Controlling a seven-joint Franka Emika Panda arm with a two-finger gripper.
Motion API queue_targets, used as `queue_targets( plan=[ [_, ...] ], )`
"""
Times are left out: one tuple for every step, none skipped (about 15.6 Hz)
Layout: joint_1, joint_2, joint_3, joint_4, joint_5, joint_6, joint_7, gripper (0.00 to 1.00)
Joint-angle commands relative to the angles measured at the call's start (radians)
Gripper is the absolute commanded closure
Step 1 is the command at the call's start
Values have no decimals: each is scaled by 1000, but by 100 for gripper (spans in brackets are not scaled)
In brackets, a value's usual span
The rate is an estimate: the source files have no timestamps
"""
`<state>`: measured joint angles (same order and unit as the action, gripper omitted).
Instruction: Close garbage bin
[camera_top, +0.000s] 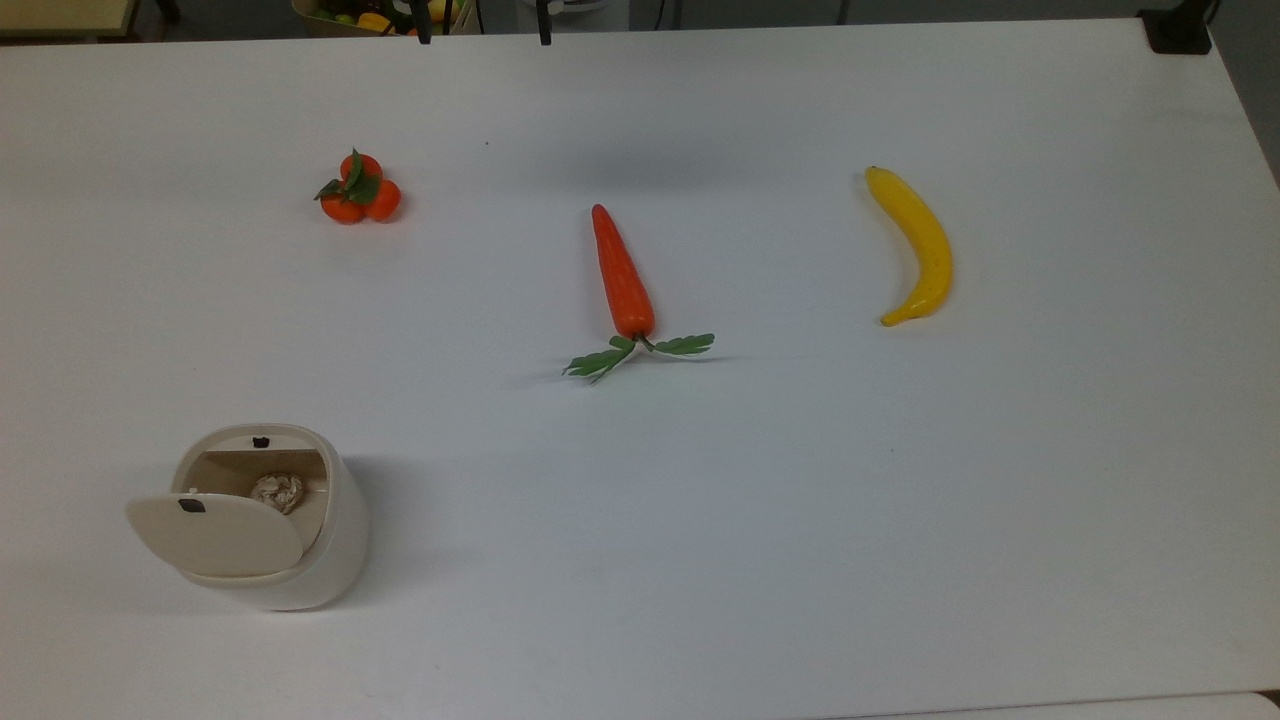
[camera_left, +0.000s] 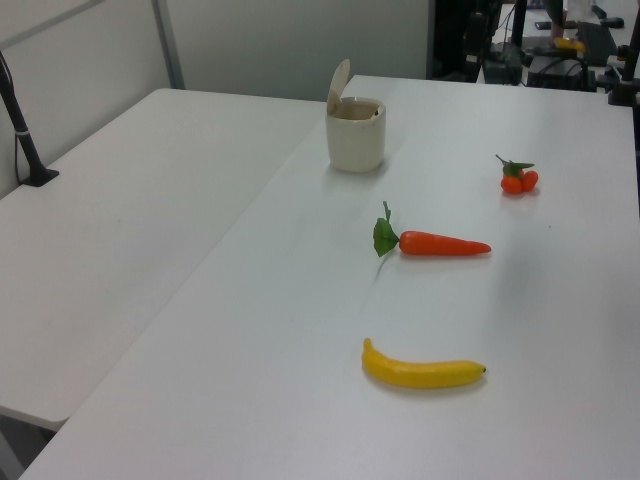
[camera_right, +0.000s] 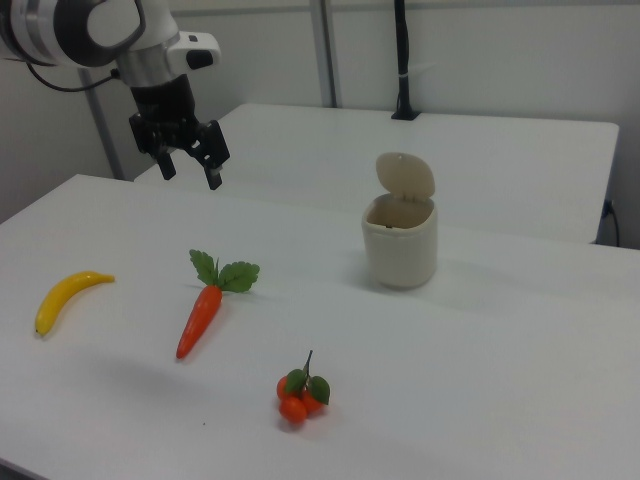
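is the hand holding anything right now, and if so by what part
Nothing is held. In the right view the hand hangs open and empty in the air, apart from the garbage bin, whose lid stands up.

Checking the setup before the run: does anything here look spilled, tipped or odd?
Nothing spilled or tipped. The garbage bin stands upright with its lid swung open and a crumpled wad inside. Carrot, banana and tangerines lie apart on the table.

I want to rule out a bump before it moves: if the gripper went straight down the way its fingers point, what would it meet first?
Probably bare table. The open gripper hangs empty in the right view, pointing down; the carrot and banana seem nearer the camera, though depth is uncertain.
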<state>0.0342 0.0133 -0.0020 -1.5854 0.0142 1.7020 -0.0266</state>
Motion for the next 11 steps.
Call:
queue_targets(
  plan=[
    [10, -13, -13, -24, 16, 28, -19, 34],
    [7, -13, -15, -21, 41, 28, -21, 46],
    [6, -15, -19, -22, 56, 28, -21, 56],
    [6, -16, -26, -22, 59, 28, -21, 65],
    [6, -15, -27, -24, 61, 28, -21, 73],
    [6, -13, -27, -24, 61, 30, -21, 80],
    [6, -12, -27, -24, 61, 39, -21, 85],
    [6, -12, -27, -25, 62, 53, -21, 91],
    [6, -10, -27, -25, 62, 67, -21, 96],
    [6, -4, -27, -25, 67, 76, -19, 97],
    [6, 4, -27, -25, 78, 85, -22, 99]
  ],
)
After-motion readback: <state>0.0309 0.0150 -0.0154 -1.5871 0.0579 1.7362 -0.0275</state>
